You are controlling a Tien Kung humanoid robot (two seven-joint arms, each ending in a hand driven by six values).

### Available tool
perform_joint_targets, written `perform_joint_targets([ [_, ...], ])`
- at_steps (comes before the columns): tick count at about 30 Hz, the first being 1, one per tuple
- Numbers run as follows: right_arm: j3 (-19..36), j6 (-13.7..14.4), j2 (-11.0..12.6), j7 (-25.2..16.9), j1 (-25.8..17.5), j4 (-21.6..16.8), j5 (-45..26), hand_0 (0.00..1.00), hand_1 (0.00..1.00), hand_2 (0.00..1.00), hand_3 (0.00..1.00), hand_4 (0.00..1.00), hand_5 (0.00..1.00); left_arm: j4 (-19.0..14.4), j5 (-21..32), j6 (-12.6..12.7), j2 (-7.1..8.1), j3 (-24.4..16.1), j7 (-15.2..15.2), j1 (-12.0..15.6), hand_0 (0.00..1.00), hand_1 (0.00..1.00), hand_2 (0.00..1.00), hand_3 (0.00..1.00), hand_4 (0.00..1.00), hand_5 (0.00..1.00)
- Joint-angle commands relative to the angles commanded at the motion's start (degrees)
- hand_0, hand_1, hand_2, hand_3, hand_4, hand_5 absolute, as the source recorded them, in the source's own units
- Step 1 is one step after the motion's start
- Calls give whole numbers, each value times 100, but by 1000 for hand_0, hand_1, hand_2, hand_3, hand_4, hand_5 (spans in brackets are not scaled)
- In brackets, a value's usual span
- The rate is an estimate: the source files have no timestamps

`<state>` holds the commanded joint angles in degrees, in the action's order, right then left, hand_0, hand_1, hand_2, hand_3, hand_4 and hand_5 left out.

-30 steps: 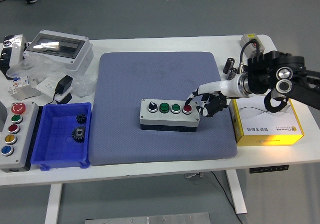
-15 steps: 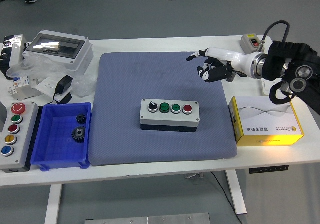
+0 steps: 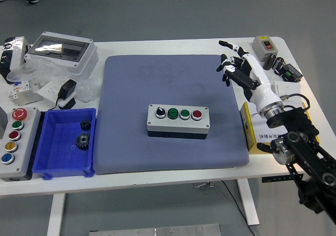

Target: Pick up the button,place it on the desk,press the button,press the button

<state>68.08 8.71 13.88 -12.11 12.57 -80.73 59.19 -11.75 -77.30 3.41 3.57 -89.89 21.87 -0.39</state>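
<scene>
A grey button box point(image 3: 178, 120) lies in the middle of the blue-grey mat point(image 3: 173, 83), with a black selector knob, two green buttons and a red button point(image 3: 197, 114) in a row on top. My right hand point(image 3: 234, 64) hovers over the mat's far right corner, well away from the box. Its white and black fingers are spread and hold nothing. The right arm comes in from the lower right corner of the picture. The left arm is out of view.
A yellow and white carton point(image 3: 251, 126) lies right of the mat, under my forearm. A blue bin point(image 3: 65, 141) with two gears and a five-button box point(image 3: 13, 139) stand at left. A clear-lidded enclosure point(image 3: 60, 49), adapter and bags fill the far left. Small switch parts point(image 3: 265, 45) sit far right.
My right hand went from touching the red button to lifting away toward the far right corner of the mat. The arm swung round and now enters from the lower right.
</scene>
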Motion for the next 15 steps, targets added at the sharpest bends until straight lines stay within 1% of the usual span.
perform_joint_targets([
  [3, 46, 81, 23, -381, -255, 80, -200, 499, 551, 640, 714, 529, 353, 1, 1, 0, -11, 1, 3, -9, 693, 641, 601, 662, 687, 316],
  [4, 57, 92, 21, -520, -312, 120, -266, 681, 717, 744, 753, 598, 382, 0, -4, -1, -12, -1, 6, -11, 693, 641, 602, 662, 681, 313],
  [6, 57, 99, 9, -684, -370, 182, -365, 681, 717, 744, 753, 598, 382, -2, -12, 3, -10, -11, 11, -11, 693, 641, 602, 662, 681, 313],
  [9, 16, 91, -5, -790, -402, 261, -505, 681, 717, 744, 753, 598, 382, -6, -20, 7, -3, -16, 21, -12, 693, 641, 602, 662, 681, 313],
  [10, 4, 84, -8, -806, -403, 280, -543, 907, 858, 880, 874, 998, 954, -6, -16, 9, -2, -13, 21, -12, 693, 642, 599, 658, 683, 321],
  [15, -43, 49, -4, -844, -388, 368, -734, 907, 858, 880, 874, 998, 954, -7, 22, 18, -15, 9, 26, -22, 693, 642, 599, 658, 683, 321],
])
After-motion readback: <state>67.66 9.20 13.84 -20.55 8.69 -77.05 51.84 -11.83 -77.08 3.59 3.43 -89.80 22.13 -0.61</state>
